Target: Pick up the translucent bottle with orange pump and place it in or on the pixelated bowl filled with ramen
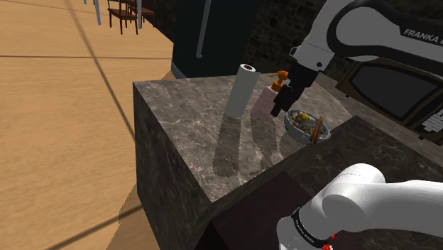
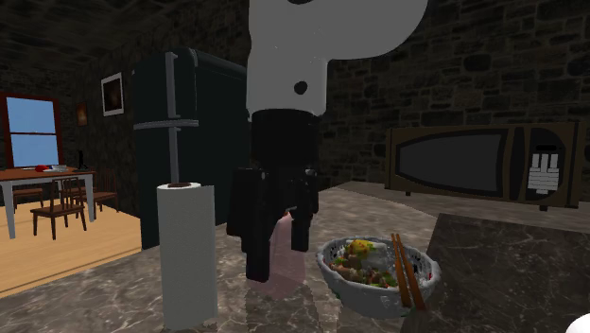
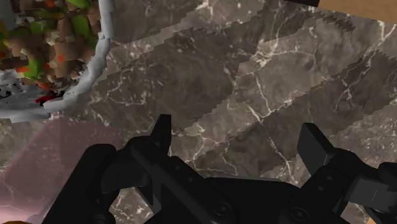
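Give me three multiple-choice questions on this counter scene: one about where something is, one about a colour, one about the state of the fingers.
1. The bottle stands:
A between the paper towel roll and the bowl
B inside the bowl
C on top of the roll

2. Its pump is:
A blue
B green
C orange

3. The fingers are:
A shut on the bottle
B open
C shut on the roll

Answers:
1. A, both exterior views show it between them.
2. C, it is orange in the shoulder view.
3. B, the wrist view shows bare counter between them.
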You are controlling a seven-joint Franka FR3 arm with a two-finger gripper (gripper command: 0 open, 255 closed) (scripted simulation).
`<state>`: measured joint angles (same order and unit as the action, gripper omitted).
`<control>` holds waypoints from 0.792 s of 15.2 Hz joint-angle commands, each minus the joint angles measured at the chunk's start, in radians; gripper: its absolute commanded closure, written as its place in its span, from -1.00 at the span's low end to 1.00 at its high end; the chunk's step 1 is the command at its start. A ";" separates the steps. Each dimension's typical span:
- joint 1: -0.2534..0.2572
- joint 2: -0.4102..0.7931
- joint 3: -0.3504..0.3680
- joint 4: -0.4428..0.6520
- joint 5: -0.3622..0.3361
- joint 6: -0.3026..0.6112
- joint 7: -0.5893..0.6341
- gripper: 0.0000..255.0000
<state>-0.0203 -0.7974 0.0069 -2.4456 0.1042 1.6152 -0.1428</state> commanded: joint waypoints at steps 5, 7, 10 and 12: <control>-0.029 0.060 -0.046 0.071 -0.065 0.040 -0.062 -1.00; -0.042 0.092 -0.067 0.110 -0.093 0.060 -0.091 -1.00; -0.057 0.141 -0.099 0.173 -0.129 0.088 -0.134 -1.00; -0.066 0.174 -0.120 0.219 -0.149 0.105 -0.162 -1.00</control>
<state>-0.0832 -0.6565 -0.1025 -2.2662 -0.0353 1.7111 -0.2906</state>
